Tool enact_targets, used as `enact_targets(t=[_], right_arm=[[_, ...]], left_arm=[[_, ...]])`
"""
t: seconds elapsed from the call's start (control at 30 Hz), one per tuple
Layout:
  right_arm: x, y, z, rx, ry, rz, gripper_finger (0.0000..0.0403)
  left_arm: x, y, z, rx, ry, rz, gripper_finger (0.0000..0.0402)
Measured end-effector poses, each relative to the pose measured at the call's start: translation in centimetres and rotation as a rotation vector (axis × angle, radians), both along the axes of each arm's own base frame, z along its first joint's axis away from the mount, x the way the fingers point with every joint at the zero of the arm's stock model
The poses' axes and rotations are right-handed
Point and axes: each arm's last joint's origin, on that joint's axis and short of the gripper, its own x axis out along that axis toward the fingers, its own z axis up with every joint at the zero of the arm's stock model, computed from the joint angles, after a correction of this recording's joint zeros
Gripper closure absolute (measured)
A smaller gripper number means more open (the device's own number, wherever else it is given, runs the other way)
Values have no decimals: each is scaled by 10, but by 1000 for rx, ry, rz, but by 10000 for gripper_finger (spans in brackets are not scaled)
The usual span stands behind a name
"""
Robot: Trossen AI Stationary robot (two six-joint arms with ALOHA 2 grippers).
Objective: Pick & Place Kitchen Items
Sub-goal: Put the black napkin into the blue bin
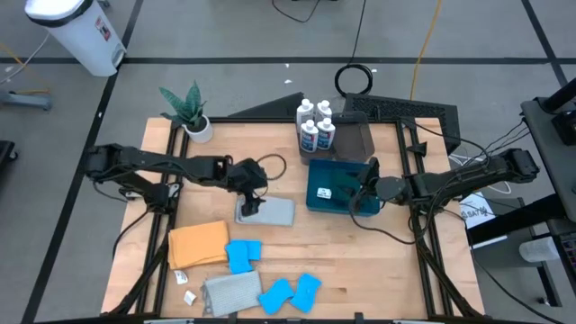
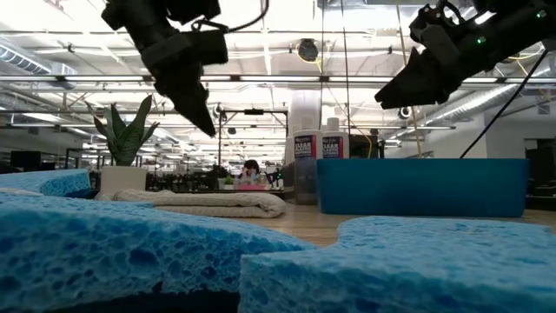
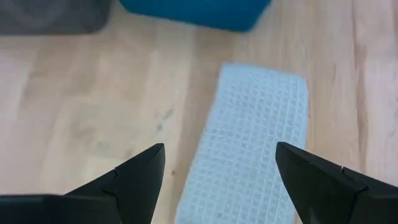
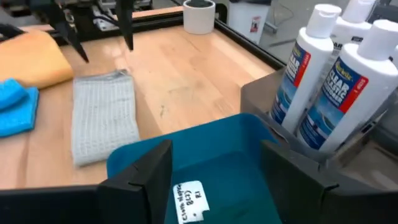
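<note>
Wooden worktop (image 1: 378, 238): grey cloth (image 1: 270, 211) lain flat under left hand (image 1: 249, 203), fingers spread, empty. Descent to be centred across cloth's width. Right hand (image 1: 363, 193) parted, empty, over blue bin (image 1: 317, 196).

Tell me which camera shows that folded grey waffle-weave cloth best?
The left wrist view: the folded grey waffle-weave cloth is close up in it, weave plain, between the left gripper fingers. The high view shows it small, the low view edge-on, the right wrist view whole but farther off.
</note>
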Motion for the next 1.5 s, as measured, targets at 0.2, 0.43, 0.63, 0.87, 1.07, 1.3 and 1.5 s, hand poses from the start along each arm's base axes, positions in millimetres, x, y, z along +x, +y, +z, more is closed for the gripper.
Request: enact_targets(t=[0.2,0.43,0.63,0.87,1.07,1.3,1.5], right_arm=[[1,1,3,-16,-29,11,200],[1,1,3,-14,-29,11,203],[2,1,6,-36,-43,19,204],[5,1,14,-101,-104,44,206],[6,1,17,-136,-110,56,209],[6,1,18,-168,-105,66,211],[6,1,19,-191,-108,72,211]], left_arm=[[19,-15,-35,-7,81,-53,91],[37,-23,-81,2,163,-62,92],[43,-30,-95,-63,177,-88,92],[42,-41,-88,-54,149,-123,92],[29,-40,-59,-24,119,-103,92],[-9,-54,-9,-158,118,-72,92],[-37,-74,0,-238,257,-35,92]])
